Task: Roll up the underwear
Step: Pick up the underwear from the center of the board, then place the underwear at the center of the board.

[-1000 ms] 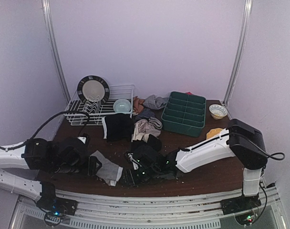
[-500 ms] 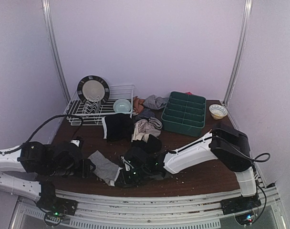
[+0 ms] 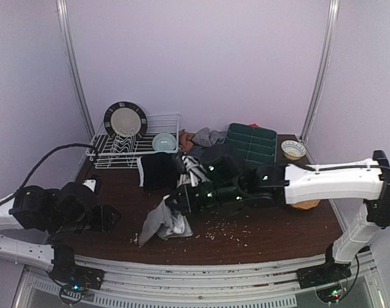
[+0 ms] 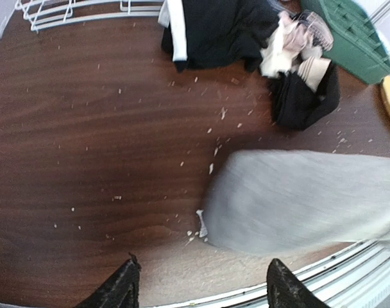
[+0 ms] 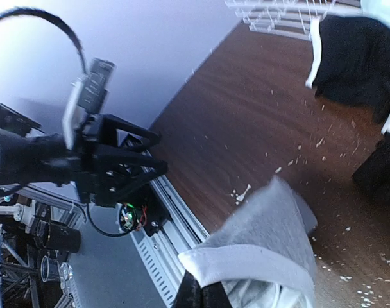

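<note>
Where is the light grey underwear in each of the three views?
Top external: the light grey underwear hangs low centre from the right gripper.
Left wrist: right half, blurred.
Right wrist: bottom centre, in the gripper.
Shared landmark: the black underwear with a white band, beyond it.

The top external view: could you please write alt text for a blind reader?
The right arm reaches across the brown table, jaws shut on light grey underwear hanging crumpled from them. The left arm sits near left, jaws open and empty; more underwear, a dish rack and a green tray sit behind.
</note>
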Controlling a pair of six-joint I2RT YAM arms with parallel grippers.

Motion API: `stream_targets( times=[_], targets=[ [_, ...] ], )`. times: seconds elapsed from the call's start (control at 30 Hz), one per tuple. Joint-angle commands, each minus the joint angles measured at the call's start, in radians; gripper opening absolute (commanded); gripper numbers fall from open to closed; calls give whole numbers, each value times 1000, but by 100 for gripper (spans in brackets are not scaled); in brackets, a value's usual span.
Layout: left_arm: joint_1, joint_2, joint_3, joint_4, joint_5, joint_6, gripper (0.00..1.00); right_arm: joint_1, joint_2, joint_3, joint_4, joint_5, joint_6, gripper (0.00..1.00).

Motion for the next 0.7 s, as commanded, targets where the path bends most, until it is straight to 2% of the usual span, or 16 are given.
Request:
stream_targets(
  times=[0.0,0.13,0.23,0.37,0.47,0.6,0.63,0.67],
  targets=[
    [-1,-27,84,0,-49,57,65,10,-206,141,-273,180,-206,0],
    [-1,-46,104,15,-17,96,66,55,-384,186,-399,249,-249,0],
    [-1,-40,83,59,9,130,69,62,-384,198,-450,224,-231,0],
    [-1,-13,59,109,33,124,72,66,-236,240,-484,203,-214,0],
    [-1,8,47,131,58,115,73,65,-105,268,-440,177,-205,0],
    [-1,6,18,133,84,96,74,64,61,378,-495,182,-214,0],
    [-1,-3,8,133,88,91,74,61,87,396,-515,188,-213,12],
    [-1,-12,-5,132,92,87,75,60,104,411,-538,191,-219,28]
  ],
)
